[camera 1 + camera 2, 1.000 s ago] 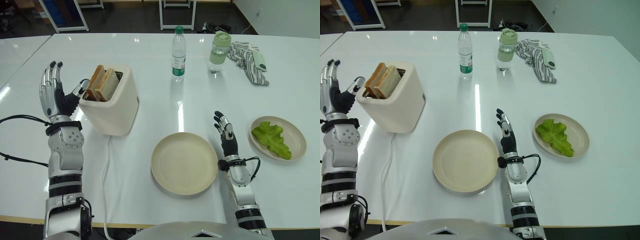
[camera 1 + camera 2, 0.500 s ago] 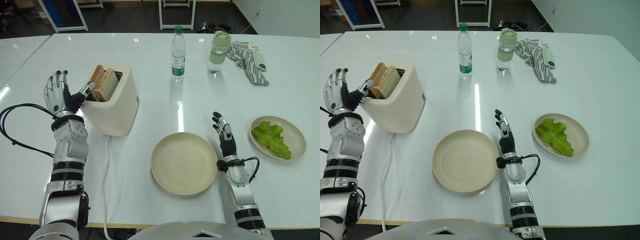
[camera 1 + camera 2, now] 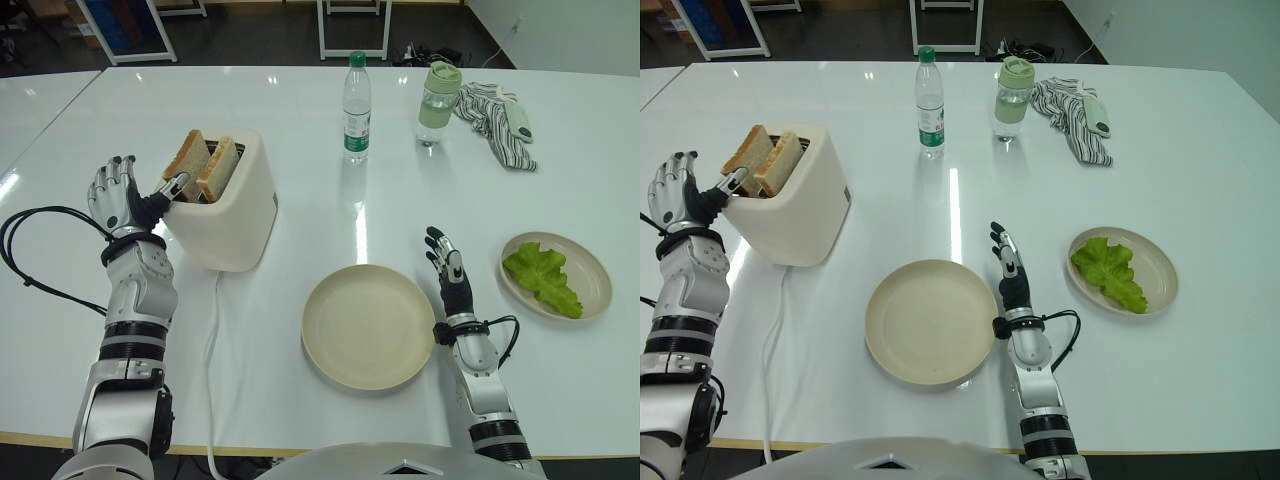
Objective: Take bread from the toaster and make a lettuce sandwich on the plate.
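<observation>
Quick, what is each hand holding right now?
Left hand: beside the toaster; grasp cannot be told.
Right hand: open, holding nothing.

1. The counter is showing a glossy white top, mirroring the lights in bright streaks.
2. The toaster is wearing a smooth, matt cream shell that looks like plastic.
3. The bread slices are showing a rough, porous crumb with darker crust.
4. The plate is looking smooth and matt.
5. The lettuce is looking crinkled.
6. The water bottle is looking like clear plastic, and the cloth like soft striped fabric.
7. The left hand and right hand are showing silvery, metal-looking segments over black matt parts.
</observation>
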{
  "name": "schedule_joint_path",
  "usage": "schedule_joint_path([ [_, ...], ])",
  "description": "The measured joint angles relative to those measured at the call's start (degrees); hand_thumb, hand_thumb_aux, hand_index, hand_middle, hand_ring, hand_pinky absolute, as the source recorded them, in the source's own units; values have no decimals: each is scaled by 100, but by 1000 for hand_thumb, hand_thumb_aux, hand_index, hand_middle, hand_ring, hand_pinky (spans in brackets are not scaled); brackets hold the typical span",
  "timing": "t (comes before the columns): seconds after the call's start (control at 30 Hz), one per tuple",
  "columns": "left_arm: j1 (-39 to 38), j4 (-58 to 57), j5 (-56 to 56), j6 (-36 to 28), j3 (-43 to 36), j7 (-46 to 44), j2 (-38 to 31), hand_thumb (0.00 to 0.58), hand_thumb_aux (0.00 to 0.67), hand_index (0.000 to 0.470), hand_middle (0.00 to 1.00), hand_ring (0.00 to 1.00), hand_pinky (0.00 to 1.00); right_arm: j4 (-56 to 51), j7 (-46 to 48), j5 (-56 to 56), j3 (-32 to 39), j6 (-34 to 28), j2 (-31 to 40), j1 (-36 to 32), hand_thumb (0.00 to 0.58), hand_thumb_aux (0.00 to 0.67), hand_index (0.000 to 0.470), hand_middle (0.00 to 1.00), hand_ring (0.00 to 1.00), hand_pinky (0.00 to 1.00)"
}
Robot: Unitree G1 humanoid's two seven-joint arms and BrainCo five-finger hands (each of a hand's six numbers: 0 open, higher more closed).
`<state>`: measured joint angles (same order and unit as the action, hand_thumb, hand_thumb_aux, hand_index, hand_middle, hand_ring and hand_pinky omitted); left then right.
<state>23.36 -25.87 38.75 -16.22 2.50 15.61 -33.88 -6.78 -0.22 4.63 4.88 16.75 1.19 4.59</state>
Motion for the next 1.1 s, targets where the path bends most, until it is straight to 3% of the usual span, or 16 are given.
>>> schedule_joint_path([
  [0.13, 1, 241, -75, 242, -81, 61, -10, 509, 436, 306, 0, 0, 0, 7, -2, 0, 4, -30, -1, 4, 0, 0, 0, 0, 0, 0],
  [0.47, -86, 733, -120, 397, -145, 134, -14, 523, 460, 323, 0, 0, 0, -32, -19, 0, -7, -45, 0, 4, 0, 0, 0, 0, 0, 0],
  [0.5, -94, 754, -120, 396, -146, 134, -14, 534, 481, 337, 0, 0, 0, -36, -20, 1, -6, -45, 0, 4, 0, 0, 0, 0, 0, 0],
  [0.53, -111, 771, -120, 396, -147, 134, -14, 557, 536, 376, 0, 0, 0, -45, -23, 1, -5, -46, 0, 4, 0, 0, 0, 0, 0, 0],
  [0.57, -117, 780, -123, 396, -149, 134, -13, 578, 636, 446, 0, 0, 0, -54, -26, 1, -6, -46, 0, 4, 0, 0, 0, 0, 0, 0],
  [0.6, -118, 799, -147, 404, -152, 133, -13, 580, 670, 470, 0, 0, 0, -65, -38, 1, -5, -48, 0, 4, 0, 0, 0, 0, 0, 0],
  [0.9, -240, 987, -308, 454, -136, 148, 7, 580, 670, 470, 0, 0, 0, -99, -65, 37, 9, -71, -1, 4, 0, 0, 0, 0, 0, 0],
  [0.93, -261, 1048, -317, 483, -120, 201, 19, 580, 670, 470, 290, 290, 290, -105, -66, 40, 10, -76, -1, 4, 0, 0, 0, 0, 0, 0],
  [0.97, -291, 1137, -317, 525, -92, 304, 24, 580, 670, 470, 867, 867, 867, -108, -67, 43, 10, -79, -1, 4, 0, 0, 0, 0, 0, 0],
  [1.0, -300, 1241, -311, 585, -55, 431, 23, 580, 670, 470, 1000, 1000, 1000, -112, -69, 46, 11, -82, -1, 4, 0, 0, 0, 0, 0, 0],
  [1.1, -343, 1599, -264, 978, 49, 940, 20, 580, 670, 470, 1000, 1000, 1000, -120, -83, 77, 11, -86, -2, 4, 0, 0, 0, 0, 0, 0],
])
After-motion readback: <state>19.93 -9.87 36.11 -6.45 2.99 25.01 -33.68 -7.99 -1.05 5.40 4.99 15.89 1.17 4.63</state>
